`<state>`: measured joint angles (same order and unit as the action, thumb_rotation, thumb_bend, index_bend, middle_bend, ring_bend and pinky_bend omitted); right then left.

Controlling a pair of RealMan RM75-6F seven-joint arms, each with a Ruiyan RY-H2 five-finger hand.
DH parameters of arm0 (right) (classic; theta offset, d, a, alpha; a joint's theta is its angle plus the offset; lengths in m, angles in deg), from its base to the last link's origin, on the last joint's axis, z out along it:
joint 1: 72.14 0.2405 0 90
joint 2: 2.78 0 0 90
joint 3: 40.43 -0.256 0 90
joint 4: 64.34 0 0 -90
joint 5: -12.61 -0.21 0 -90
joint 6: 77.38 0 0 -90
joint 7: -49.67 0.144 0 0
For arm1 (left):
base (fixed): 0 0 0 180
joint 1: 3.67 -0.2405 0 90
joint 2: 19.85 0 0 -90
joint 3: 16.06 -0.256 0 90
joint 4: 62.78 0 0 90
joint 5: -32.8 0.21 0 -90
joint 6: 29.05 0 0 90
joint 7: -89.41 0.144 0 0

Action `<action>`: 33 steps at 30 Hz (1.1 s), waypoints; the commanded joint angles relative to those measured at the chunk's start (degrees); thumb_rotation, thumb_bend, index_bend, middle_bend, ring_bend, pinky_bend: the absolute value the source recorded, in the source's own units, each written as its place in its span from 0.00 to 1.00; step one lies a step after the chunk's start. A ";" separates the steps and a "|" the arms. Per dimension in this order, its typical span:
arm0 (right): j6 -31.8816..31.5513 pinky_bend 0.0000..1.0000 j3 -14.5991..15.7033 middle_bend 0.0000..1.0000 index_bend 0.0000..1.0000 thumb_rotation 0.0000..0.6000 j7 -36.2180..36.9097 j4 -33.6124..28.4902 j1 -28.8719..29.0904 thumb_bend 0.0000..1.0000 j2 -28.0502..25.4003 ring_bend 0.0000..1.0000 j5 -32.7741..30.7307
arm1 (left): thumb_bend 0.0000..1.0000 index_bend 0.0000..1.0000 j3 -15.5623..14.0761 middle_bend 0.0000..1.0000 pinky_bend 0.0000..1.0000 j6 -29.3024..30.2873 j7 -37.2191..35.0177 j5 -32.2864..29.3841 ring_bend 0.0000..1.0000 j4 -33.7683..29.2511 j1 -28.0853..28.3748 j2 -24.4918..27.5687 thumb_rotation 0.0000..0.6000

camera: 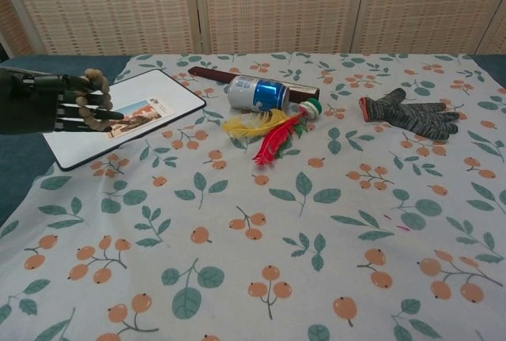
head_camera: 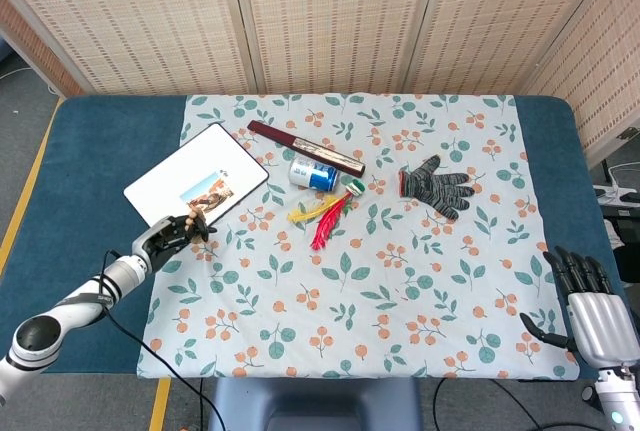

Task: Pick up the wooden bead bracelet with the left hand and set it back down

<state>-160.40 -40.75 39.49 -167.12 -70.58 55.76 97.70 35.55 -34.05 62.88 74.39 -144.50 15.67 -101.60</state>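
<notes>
The wooden bead bracelet (camera: 99, 100) is a loop of light brown beads hanging around the fingers of my black left hand (camera: 43, 102), lifted above the white tablet's near corner. In the head view the left hand (head_camera: 168, 235) sits at the left edge of the patterned cloth, with the bracelet (head_camera: 196, 219) at its fingertips. My right hand (head_camera: 588, 303) is held up off the cloth's front right corner, fingers spread, holding nothing.
A white tablet (camera: 126, 115) lies just behind the left hand. Further right lie a blue can (camera: 258, 93), a dark red stick (camera: 212, 75), coloured feathers (camera: 271, 132) and a grey knit glove (camera: 411, 114). The flowered cloth (camera: 316, 230) covers the table.
</notes>
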 commanded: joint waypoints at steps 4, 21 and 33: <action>0.19 0.00 0.06 0.00 0.00 0.52 -0.11 0.01 0.07 0.20 0.09 0.00 0.06 | 1.00 0.54 -1.84 0.56 0.00 13.17 16.01 21.70 0.24 -6.66 -6.96 -4.77 1.00; 0.05 0.00 -0.06 0.00 0.00 0.52 0.14 0.05 0.04 0.20 -0.02 0.00 0.11 | 1.00 0.30 -30.75 0.46 0.00 43.05 4.13 60.99 0.18 5.81 -0.44 -8.42 1.00; -0.12 0.00 -0.11 0.00 0.00 0.52 0.46 0.10 -0.05 0.20 -0.19 0.00 0.20 | 0.58 0.05 -40.83 0.22 0.00 54.74 3.14 61.79 0.07 11.84 4.28 -9.95 1.00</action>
<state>-160.51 -40.86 39.95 -167.02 -70.63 55.57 97.88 -4.45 19.37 66.05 136.44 -133.06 19.34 -111.36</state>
